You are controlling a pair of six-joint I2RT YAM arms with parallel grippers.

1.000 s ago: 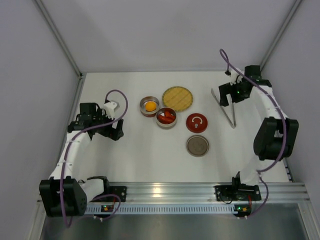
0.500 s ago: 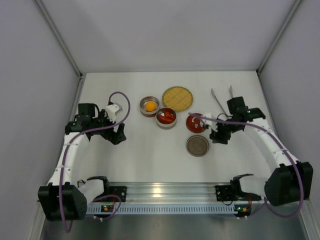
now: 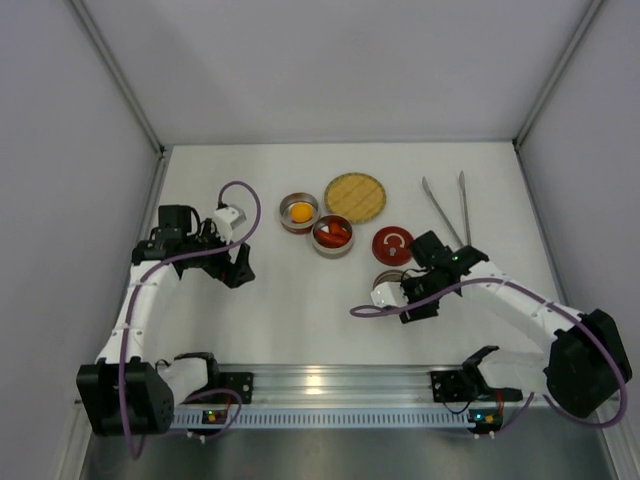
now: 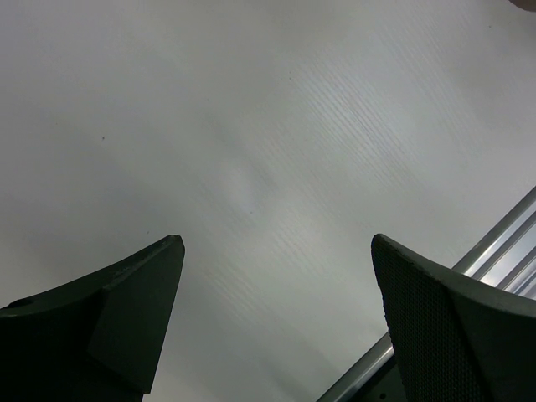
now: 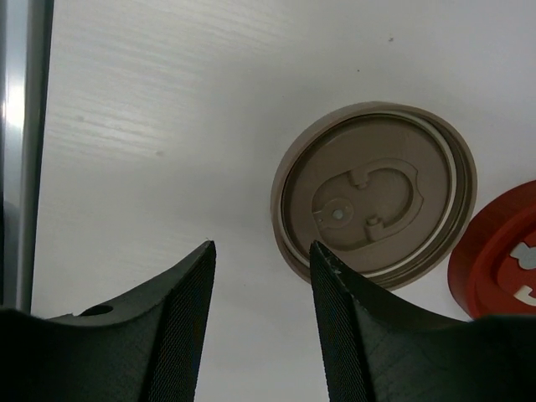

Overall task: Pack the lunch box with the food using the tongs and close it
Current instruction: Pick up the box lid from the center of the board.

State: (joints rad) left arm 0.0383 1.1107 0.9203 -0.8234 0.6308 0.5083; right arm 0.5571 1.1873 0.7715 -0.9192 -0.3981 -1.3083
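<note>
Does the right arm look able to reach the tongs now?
Probably yes. The tongs lie uncovered on the table, beyond the right gripper, with nothing lying on them. Its jaws stand apart and empty near the brown lid, so it would only need to turn away.

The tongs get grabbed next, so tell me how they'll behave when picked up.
The tongs look like thin bare metal, so they are likely light, stiff along each arm but springy across the V. Their shiny finish suggests they could slip in a grip. Lying flat on the table, they would probably skid or pivot if nudged rather than roll.
</note>
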